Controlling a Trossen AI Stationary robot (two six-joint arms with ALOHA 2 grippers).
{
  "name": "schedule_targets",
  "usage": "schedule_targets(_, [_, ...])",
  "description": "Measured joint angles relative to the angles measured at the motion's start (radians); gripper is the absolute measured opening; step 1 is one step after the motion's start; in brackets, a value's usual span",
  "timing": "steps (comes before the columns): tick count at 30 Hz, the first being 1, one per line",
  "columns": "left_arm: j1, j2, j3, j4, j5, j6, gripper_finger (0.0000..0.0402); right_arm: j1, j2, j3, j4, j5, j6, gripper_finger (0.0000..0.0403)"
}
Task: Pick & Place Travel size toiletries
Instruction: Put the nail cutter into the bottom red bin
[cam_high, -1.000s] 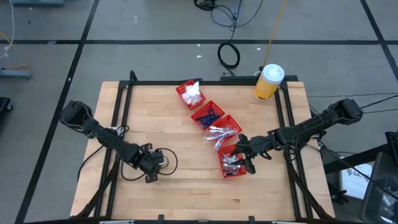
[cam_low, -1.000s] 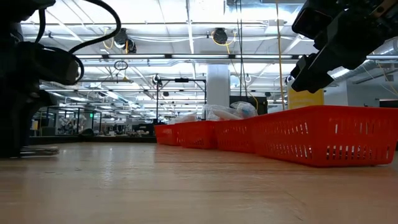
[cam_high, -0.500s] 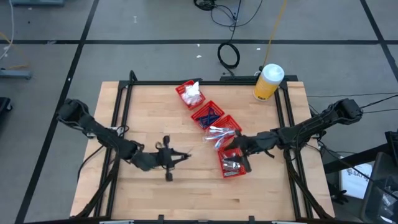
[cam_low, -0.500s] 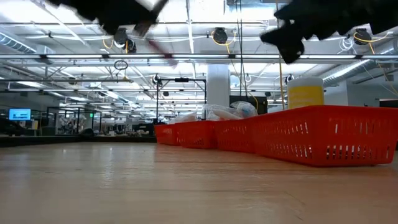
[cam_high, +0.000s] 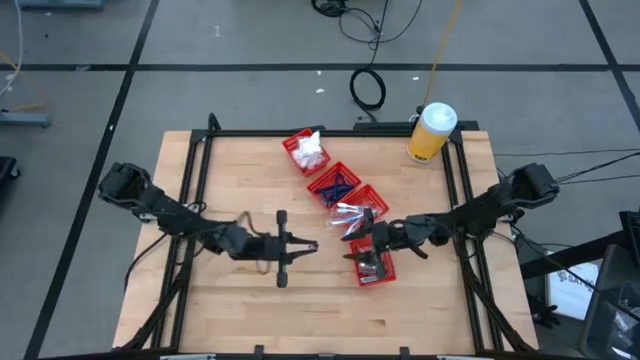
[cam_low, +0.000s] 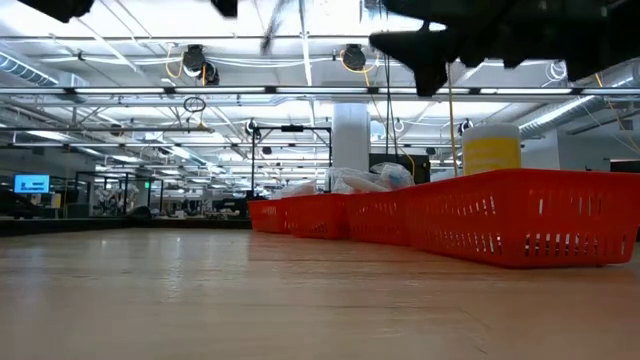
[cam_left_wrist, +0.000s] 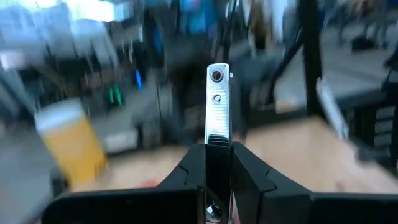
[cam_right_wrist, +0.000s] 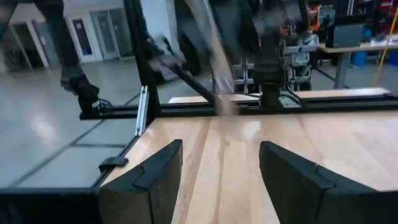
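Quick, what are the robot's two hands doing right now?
Left gripper: shut on a small silvery piece.
Right gripper: open, holding nothing, above the red bins.

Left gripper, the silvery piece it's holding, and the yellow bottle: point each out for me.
left gripper (cam_high: 300, 247): high view, between its fingertips.
silvery piece (cam_left_wrist: 217, 106): left wrist view, middle of its ridged face.
yellow bottle (cam_high: 428, 143): high view, yellow side below the white cap.

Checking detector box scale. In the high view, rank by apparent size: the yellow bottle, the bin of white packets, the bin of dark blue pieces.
1. Yellow bottle, the largest.
2. Bin of dark blue pieces.
3. Bin of white packets, slightly smaller. The bottle stands taller, nearer the overhead camera, so it may look oversized.
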Motion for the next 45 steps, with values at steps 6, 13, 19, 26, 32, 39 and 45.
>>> schedule_targets(6, [-0.003,0.002,0.002,0.16,0.016,0.117,0.0029,-0.025,0.126,0.0,0.086,-0.004,0.13,0.0201])
schedule_targets(13, [0.04,0.023,0.004,0.18,0.134,-0.014,0.0029,-0.059,0.18,0.0,0.168,-0.004,0.134,0.0201])
schedule_targets(19, [0.05,0.149,0.094,0.182,0.195,-0.045,0.0029,-0.102,0.014,0.0,0.011,-0.004,0.1,0.0201])
schedule_targets(26, [0.087,0.376,0.294,0.182,0.32,-0.041,0.0033,-0.138,-0.278,0.001,-0.251,0.0,0.066,0.0201])
schedule_targets(32, [0.155,0.551,0.443,0.181,0.445,-0.086,0.0044,-0.134,-0.529,0.001,-0.369,-0.003,0.008,0.0201])
schedule_targets(39, [0.233,0.728,0.594,0.18,0.606,-0.232,0.003,-0.133,-0.686,0.001,-0.524,-0.003,0.017,0.0201])
schedule_targets(45, [0.241,0.785,0.635,0.172,0.63,-0.306,0.0056,-0.133,-0.684,0.001,-0.591,-0.003,0.034,0.0201])
